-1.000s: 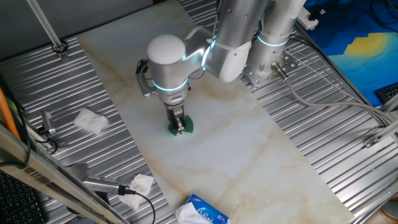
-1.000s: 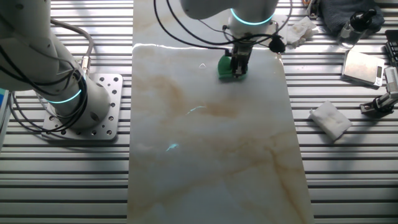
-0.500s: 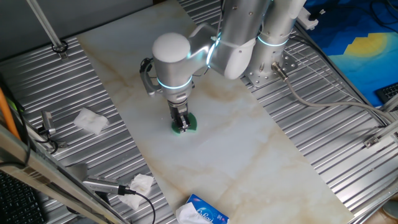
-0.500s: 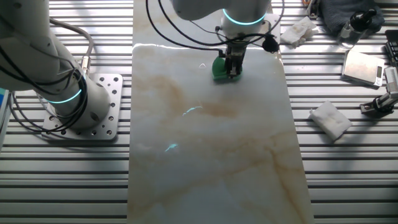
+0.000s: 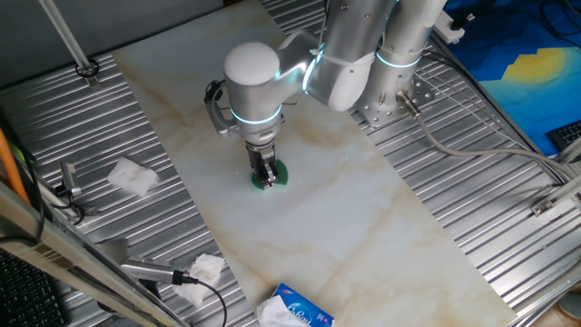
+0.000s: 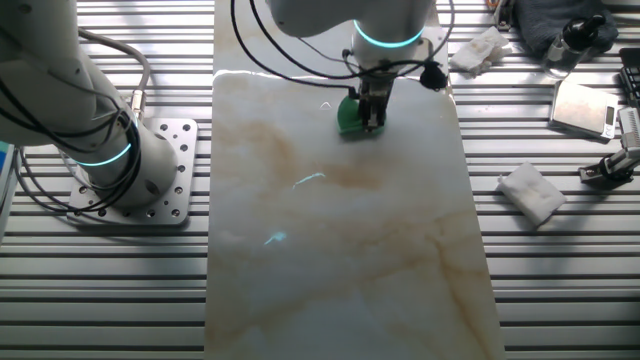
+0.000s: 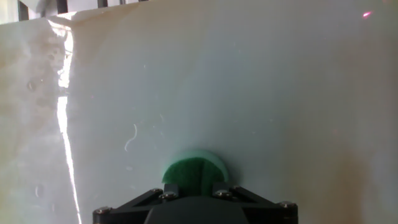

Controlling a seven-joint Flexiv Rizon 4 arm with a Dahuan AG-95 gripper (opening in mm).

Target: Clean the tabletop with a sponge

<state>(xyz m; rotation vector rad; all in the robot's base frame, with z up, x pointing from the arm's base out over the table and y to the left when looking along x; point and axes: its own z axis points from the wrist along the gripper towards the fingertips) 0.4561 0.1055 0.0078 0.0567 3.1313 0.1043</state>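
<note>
Crumpled tissue (image 5: 132, 177) lies on the ribbed metal to one side of the tabletop (image 5: 363, 227), well apart from the work. A second tissue (image 5: 207, 267) sits near the slab's long edge, beside a cable and a metal tool. Blue-and-white tissue pack (image 5: 295, 311) rests at the slab's near end, partly over the edge. In the other fixed view, the first white tissue (image 6: 532, 193) lies on the ribs beyond the far long edge, with a small scale (image 6: 585, 108) past it. None of these lies close to the sponge; the slab around it is bare.

Sponge (image 5: 277, 176) is green, sitting on the tabletop about halfway across its width, toward the end away from the tissue pack. Gripper (image 5: 266, 174) points straight down onto it, fingers closed against the sponge's sides, pinching it and holding it against the slab. In the hand view the sponge (image 7: 194, 175) shows as a green rounded shape poking out just ahead of the black finger mounts.

Arm reaches over the slab from its base on the ribbed metal, wrist vertical, light ring lit at the joint.
</note>
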